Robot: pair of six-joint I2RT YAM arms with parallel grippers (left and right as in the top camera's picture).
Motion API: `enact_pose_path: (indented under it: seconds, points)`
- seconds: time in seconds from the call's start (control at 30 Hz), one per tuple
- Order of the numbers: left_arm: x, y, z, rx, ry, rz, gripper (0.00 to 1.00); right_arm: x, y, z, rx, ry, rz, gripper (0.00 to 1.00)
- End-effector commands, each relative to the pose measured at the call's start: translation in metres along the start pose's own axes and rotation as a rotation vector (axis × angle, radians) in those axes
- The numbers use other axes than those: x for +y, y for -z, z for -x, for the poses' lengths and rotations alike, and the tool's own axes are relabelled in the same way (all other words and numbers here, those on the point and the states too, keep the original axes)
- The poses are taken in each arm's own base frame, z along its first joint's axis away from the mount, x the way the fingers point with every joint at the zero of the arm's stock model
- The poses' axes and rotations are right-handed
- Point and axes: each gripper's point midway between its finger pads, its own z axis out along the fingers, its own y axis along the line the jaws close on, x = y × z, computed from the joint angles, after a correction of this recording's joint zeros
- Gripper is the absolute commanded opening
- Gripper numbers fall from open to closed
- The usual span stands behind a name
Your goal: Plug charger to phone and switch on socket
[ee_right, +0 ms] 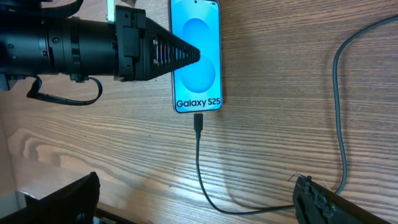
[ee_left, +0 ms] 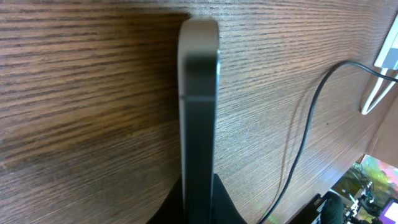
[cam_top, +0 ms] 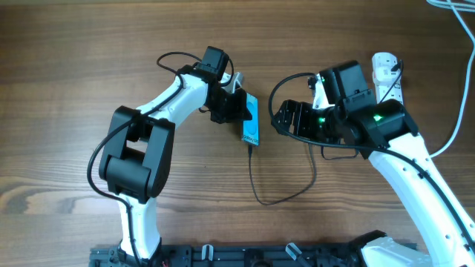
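Note:
The phone [cam_top: 251,120] lies near the centre with its cyan screen up; the right wrist view shows it [ee_right: 198,37] with "Galaxy S25" at its near end. My left gripper [cam_top: 239,108] is shut on the phone, one finger across the screen [ee_right: 163,53]; the left wrist view shows the phone edge-on [ee_left: 199,112] between the fingers. The charger cable [cam_top: 256,185] loops from the phone's near end toward my right arm. Its connector tip [ee_right: 198,122] sits at the phone's end. My right gripper [cam_top: 286,119] is open and empty [ee_right: 193,202]. The white socket [cam_top: 384,68] lies behind the right arm, partly hidden.
A thick white cord [cam_top: 464,44] runs along the far right edge of the table. The cable's loop [ee_right: 339,93] also crosses the wood to the right of the phone. A black rail [cam_top: 245,256] lines the front edge.

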Motion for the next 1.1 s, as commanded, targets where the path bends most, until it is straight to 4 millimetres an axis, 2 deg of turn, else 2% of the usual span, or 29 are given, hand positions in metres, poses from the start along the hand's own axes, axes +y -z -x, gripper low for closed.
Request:
enact_pose_path:
  seconds: [0.0, 0.13, 0.23, 0.3, 0.4, 0.47, 0.6, 0.7, 0.87, 0.97, 1.03, 1.07]
  points:
    - [0.018, -0.011, -0.001, 0.005, 0.019, 0.075, 0.08, 0.000, 0.001, 0.007, -0.019, -0.011, -0.013, 1.00]
    - [0.031, -0.009, 0.001, -0.013, 0.026, 0.149, 0.13, 0.000, 0.001, 0.005, -0.015, -0.010, -0.016, 1.00]
    - [0.046, -0.006, -0.001, -0.016, 0.039, 0.229, 0.23, -0.007, -0.001, 0.004, -0.016, -0.016, -0.042, 0.99]
    - [0.052, -0.005, -0.002, -0.019, 0.044, 0.267, 0.25, -0.009, -0.002, 0.001, -0.001, -0.019, -0.053, 1.00]
    - [0.053, -0.005, -0.003, -0.013, 0.048, 0.271, 0.28, -0.012, -0.002, 0.000, 0.001, -0.021, -0.064, 1.00]
    - [0.053, -0.005, -0.003, -0.013, 0.047, 0.271, 0.38, -0.019, -0.001, -0.002, 0.005, -0.027, -0.102, 1.00]
    - [0.054, -0.004, -0.003, -0.015, 0.047, 0.274, 0.47, -0.024, -0.001, -0.005, 0.014, -0.032, -0.128, 1.00]
    - [0.056, -0.004, -0.004, -0.010, 0.051, 0.284, 0.49, -0.024, -0.001, -0.005, 0.014, -0.032, -0.129, 1.00]
    - [0.059, -0.001, -0.003, -0.014, 0.061, 0.304, 0.56, -0.041, 0.002, -0.003, -0.013, -0.034, -0.219, 1.00]
    - [0.056, 0.022, 0.004, -0.028, 0.084, 0.313, 0.60, -0.048, 0.004, 0.003, -0.044, -0.031, -0.265, 1.00]
    - [0.047, 0.054, 0.014, -0.070, 0.100, 0.311, 0.61, -0.051, 0.005, 0.007, -0.066, -0.023, -0.283, 1.00]
    - [0.044, 0.073, 0.020, -0.103, 0.107, 0.318, 0.65, -0.053, 0.006, 0.009, -0.072, -0.010, -0.294, 1.00]
